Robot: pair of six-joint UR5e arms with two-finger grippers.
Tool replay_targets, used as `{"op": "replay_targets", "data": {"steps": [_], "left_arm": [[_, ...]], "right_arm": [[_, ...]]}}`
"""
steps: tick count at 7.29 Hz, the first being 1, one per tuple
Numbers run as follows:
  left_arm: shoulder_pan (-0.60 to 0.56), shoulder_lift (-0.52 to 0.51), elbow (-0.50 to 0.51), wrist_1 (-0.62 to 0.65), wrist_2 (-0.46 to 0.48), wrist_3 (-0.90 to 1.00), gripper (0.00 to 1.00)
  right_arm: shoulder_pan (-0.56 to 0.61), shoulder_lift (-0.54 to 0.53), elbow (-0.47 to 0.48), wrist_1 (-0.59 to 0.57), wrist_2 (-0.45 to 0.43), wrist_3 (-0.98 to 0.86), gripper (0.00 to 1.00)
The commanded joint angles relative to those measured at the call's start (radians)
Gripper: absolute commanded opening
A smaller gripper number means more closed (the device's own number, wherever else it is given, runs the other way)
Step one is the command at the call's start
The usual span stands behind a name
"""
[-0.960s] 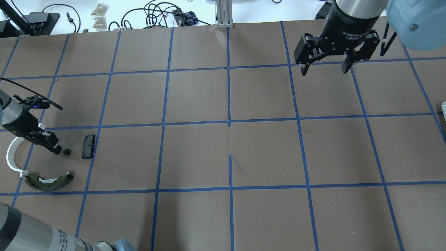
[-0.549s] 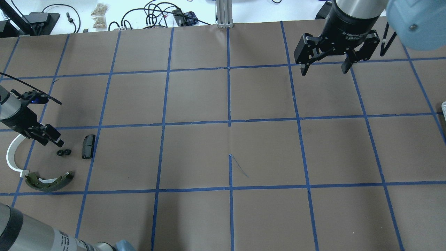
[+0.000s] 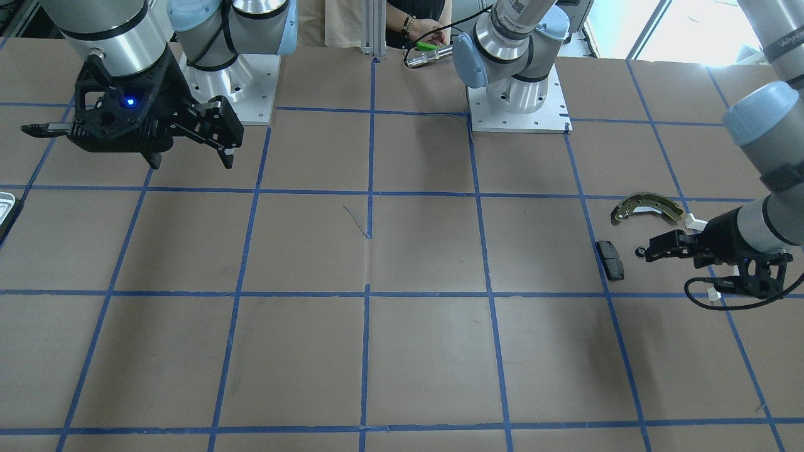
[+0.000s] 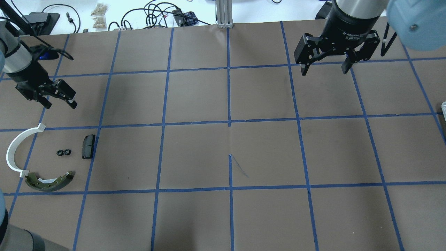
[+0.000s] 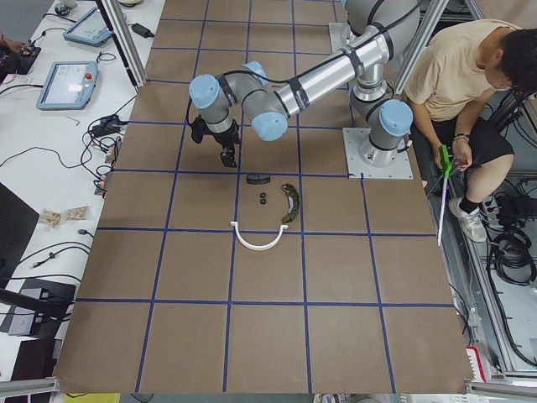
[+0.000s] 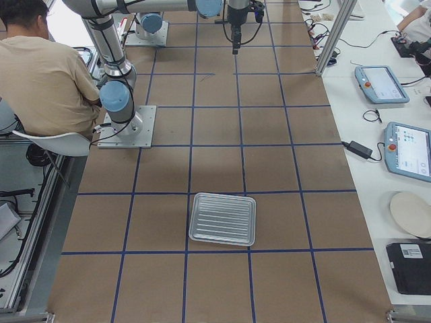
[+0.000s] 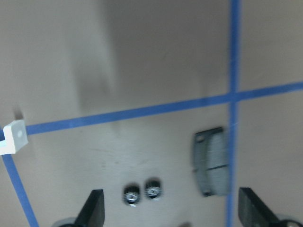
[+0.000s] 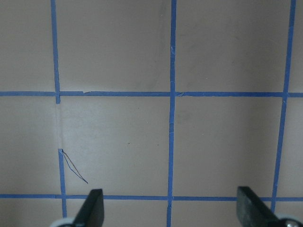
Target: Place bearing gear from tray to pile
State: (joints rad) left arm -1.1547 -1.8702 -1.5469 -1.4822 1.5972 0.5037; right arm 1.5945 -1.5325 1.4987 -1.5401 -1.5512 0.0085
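Currently: 2 bearing gears (image 4: 63, 152) side by side on worktop (image 4: 195, 153) beside black pad (image 4: 88, 146); left tool (image 4: 61, 104) wide, empty; right tool (image 4: 324, 72) wide, empty.

the left arm (image 5: 323, 74) and the right arm (image 3: 103, 25) are brushed silver tubes joined by pale blue rounded caps (image 3: 754, 110). one cap at the upper right of the overhead view carries a single dark screw (image 4: 413, 26). each arm rises from a square silver base plate (image 3: 546, 122) dotted with screw holes. the right gripper (image 4: 324, 72) is black and angular, with white lettering (image 4: 353, 33) on its collar and a small blue light (image 3: 130, 102) on its wrist mount. the left gripper (image 4: 61, 104) is black too, with a thin black cable (image 4: 66, 54) at its wrist.
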Motion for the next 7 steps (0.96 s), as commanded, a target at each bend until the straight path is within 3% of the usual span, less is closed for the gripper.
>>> {"op": "replay_targets", "data": {"steps": [1,4,6,7], "left_arm": [[-0.147,0.092,0.045,-0.082,-0.005,-0.093,1.00],[-0.363,0.196,0.019,-0.084,-0.002,-0.233,1.00],[-0.384,0.276,-0.043,-0.128,-0.083,-0.289,1.00],[-0.384,0.311,-0.074,-0.128,-0.070,-0.287,1.00]], "right_arm": [[-0.001,0.000,0.000,0.000,0.000,0.001,1.00],[-0.002,0.000,0.000,0.000,-0.001,-0.001,1.00],[-0.004,0.000,0.000,0.000,-0.001,-0.002,1.00],[-0.004,0.000,0.000,0.000,-0.001,-0.002,1.00]]}}
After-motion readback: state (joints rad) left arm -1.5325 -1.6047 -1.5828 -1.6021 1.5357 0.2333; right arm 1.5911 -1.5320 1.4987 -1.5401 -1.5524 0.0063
